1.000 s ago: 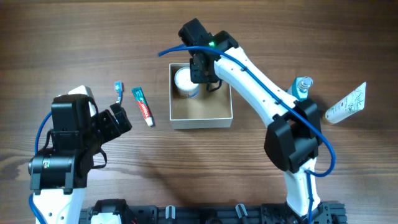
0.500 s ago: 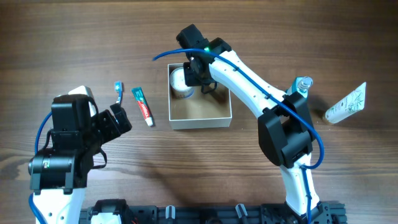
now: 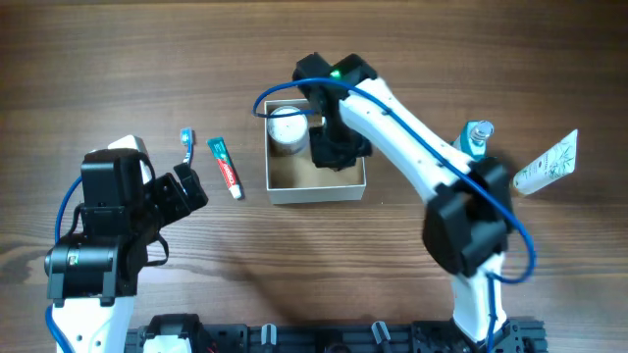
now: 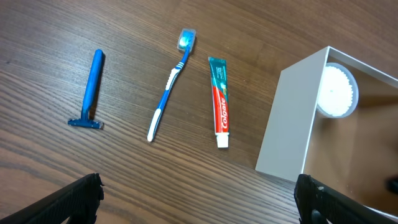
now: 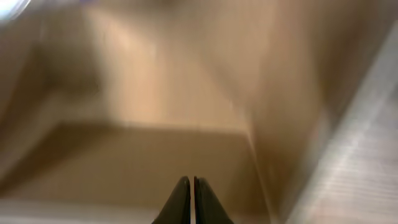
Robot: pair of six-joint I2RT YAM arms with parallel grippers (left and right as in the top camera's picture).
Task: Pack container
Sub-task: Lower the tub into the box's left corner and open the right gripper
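Container [image 3: 316,191] mid-tabletop [image 3: 98,59], jar [image 3: 287,127] in its far-left corner; right end effector [image 5: 190,185] closed, empty, about level with container's rim, best raised straight up clear of walls; left end effector [image 3: 186,189] open, near toothpaste [image 3: 225,162].

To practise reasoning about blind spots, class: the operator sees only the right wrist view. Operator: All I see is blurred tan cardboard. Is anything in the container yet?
Observer: Yes. Overhead shows a white round tub in the far-left corner of the container.
Operator: What lies outside it on the left?
Observer: A razor, a toothbrush and a toothpaste lie side by side, apart from one another.
Operator: And the other arm?
Observer: The left claw is open and holds nothing.
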